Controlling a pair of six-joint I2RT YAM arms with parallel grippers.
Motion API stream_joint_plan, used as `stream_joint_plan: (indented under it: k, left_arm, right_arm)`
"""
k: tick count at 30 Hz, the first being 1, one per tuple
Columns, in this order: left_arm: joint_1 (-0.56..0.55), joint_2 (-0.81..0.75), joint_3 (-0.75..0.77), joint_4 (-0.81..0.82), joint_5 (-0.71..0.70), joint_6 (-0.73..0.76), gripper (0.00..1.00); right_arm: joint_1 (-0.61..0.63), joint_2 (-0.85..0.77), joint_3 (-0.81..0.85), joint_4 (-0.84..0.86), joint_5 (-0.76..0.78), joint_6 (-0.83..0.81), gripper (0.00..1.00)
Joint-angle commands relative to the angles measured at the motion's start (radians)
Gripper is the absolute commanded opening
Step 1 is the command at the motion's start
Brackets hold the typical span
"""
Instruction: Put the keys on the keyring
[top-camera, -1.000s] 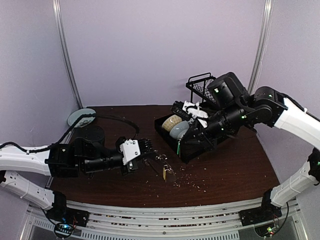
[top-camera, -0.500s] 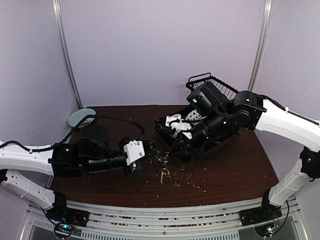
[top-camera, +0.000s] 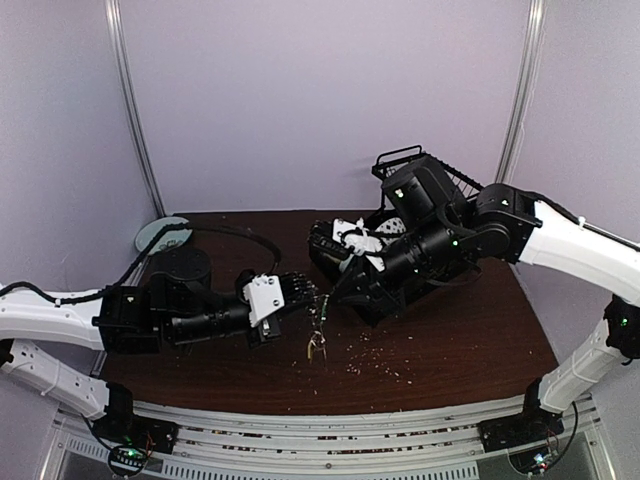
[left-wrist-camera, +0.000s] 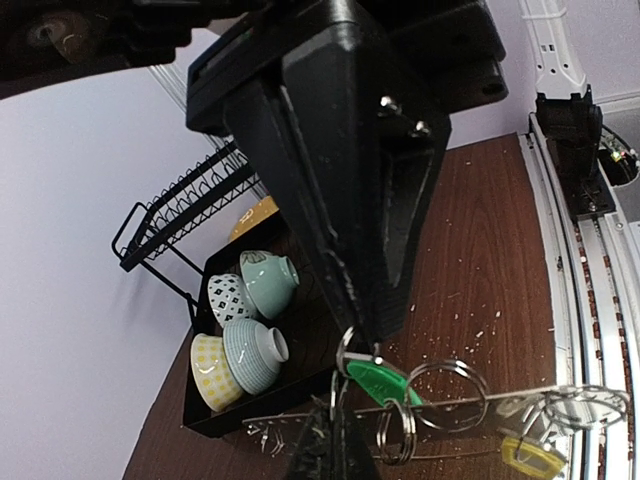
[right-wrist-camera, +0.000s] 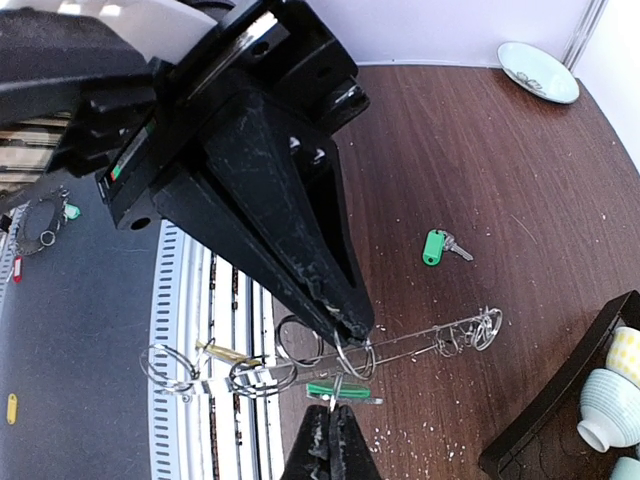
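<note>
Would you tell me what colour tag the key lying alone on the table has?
Green; the key shows best from the right wrist.

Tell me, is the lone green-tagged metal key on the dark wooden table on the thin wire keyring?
Off it: the green-tagged key lies flat on the table, apart from the wire keyring.

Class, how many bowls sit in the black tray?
4, in the left wrist view: black-and-white patterned bowl, pale green bowl beside it, yellow checked bowl and pale blue ribbed bowl below; more may be hidden.
</note>
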Motion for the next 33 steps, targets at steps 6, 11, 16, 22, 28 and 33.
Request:
stream_joint_plan:
  k: [6, 11, 16, 22, 28, 33]
  left_arm:
    - [-0.013, -0.015, 0.029, 0.092, 0.006, 0.007, 0.00]
    - [-0.015, -0.017, 0.029, 0.092, -0.010, 0.008, 0.00]
    - [-0.016, -0.012, 0.029, 0.094, -0.006, 0.009, 0.00]
    - [-0.016, -0.023, 0.021, 0.114, -0.008, 0.005, 0.00]
    - [-0.016, -0.035, 0.008, 0.127, -0.001, 0.002, 0.00]
    - [-0.016, -0.038, 0.005, 0.121, 0.007, 0.004, 0.00]
  right_arm:
    - [0.003, -0.006, -0.003, 0.019, -0.040, -0.004, 0.00]
    - [0.004, 0.000, -0.009, 0.019, -0.062, -0.007, 0.00]
    - [0.005, 0.000, -0.019, 0.069, -0.065, 0.024, 0.00]
    - [0.004, 0.001, -0.031, 0.084, -0.014, 0.033, 0.00]
    - [0.003, 0.004, -0.042, 0.081, 0.018, 0.042, 0.00]
    - [0.002, -0.008, -0.055, 0.105, 0.027, 0.051, 0.00]
